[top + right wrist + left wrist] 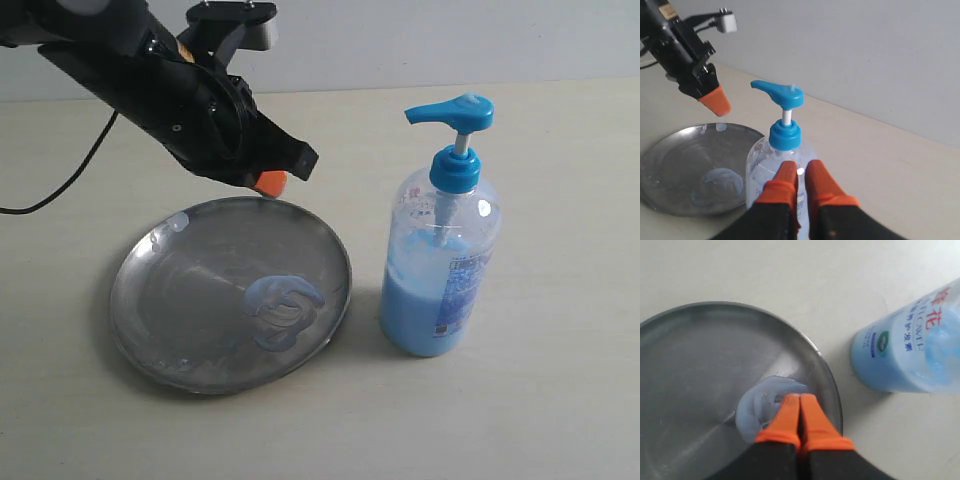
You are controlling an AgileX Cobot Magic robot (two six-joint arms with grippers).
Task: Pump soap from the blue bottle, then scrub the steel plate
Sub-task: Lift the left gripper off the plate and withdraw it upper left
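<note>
The steel plate (190,290) lies on the table with a smear of light blue soap (285,310) near its right rim. My left gripper (271,182) hangs shut and empty above the plate's far rim; in its wrist view the orange fingertips (799,399) are pressed together over the soap (752,407). The blue bottle (440,270) stands upright just right of the plate, pump head (452,112) up. My right gripper (800,167) is out of the exterior view. In its wrist view it hovers on the near side of the bottle (765,165), fingers almost together, holding nothing.
A pale tabletop (540,420) runs back to a light grey wall (450,40). The left arm's black body (150,80) slants in from the upper left, and a black cable (60,180) trails across the table at the far left.
</note>
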